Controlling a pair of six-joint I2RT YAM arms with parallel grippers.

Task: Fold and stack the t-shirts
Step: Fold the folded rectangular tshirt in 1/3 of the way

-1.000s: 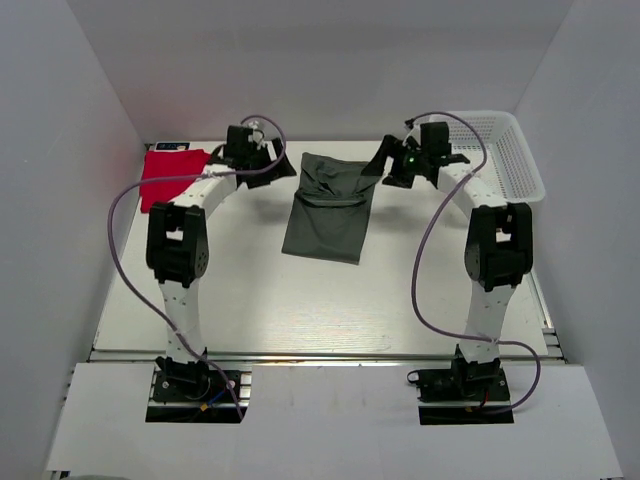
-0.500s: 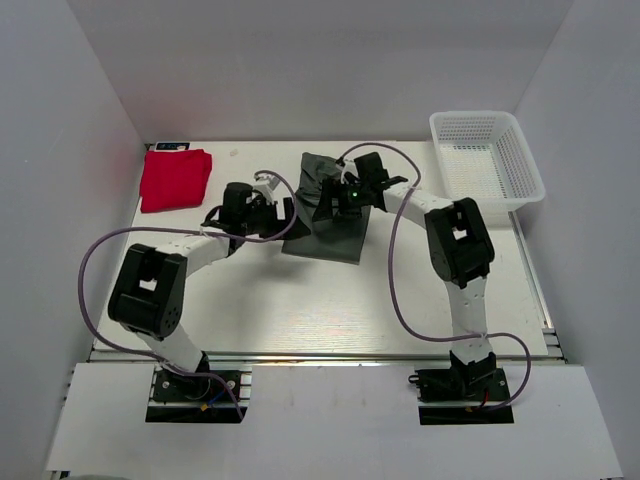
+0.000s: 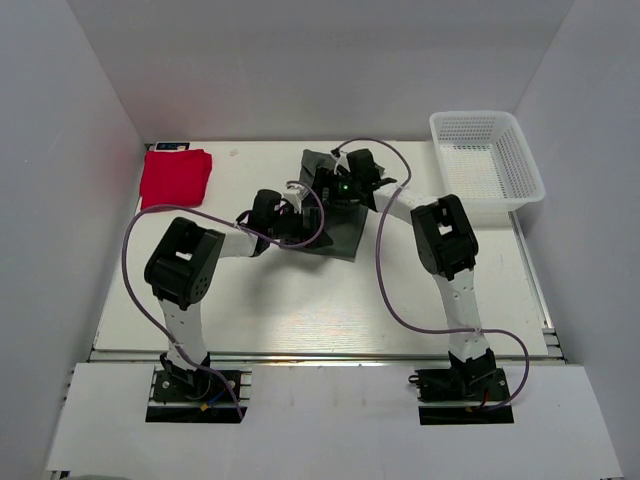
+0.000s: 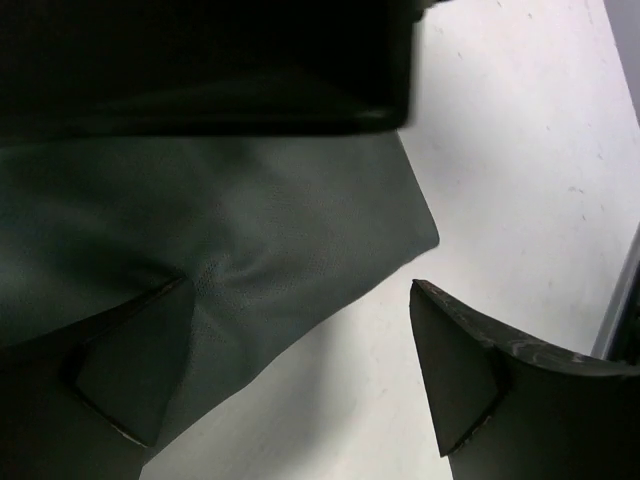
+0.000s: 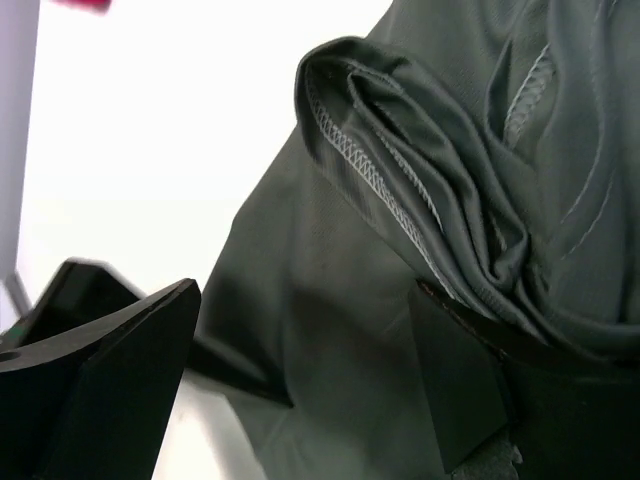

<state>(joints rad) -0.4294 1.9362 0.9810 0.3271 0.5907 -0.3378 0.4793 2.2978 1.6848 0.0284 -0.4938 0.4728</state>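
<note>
The dark grey-green t-shirt (image 3: 347, 232) lies partly folded at the table's centre, half covered by both grippers. My left gripper (image 3: 300, 225) is low at its near-left edge, open. In the left wrist view (image 4: 295, 375) one finger is over the cloth (image 4: 250, 240) and the other over bare table. My right gripper (image 3: 333, 190) is open over the shirt's far part. Flat cloth (image 5: 320, 330) lies between its fingers, with bunched seamed folds (image 5: 400, 180) just beyond. The red t-shirt (image 3: 175, 177) lies folded at the far left.
A white mesh basket (image 3: 487, 160) stands at the back right corner. White walls close in the table on the left, back and right. Purple cables loop beside both arms. A small dark object (image 3: 170, 146) lies behind the red shirt.
Both arms came from the back of the table down onto the dark shirt. The left gripper moved from beside the red shirt to the dark shirt's near-left edge. Both stayed open.
</note>
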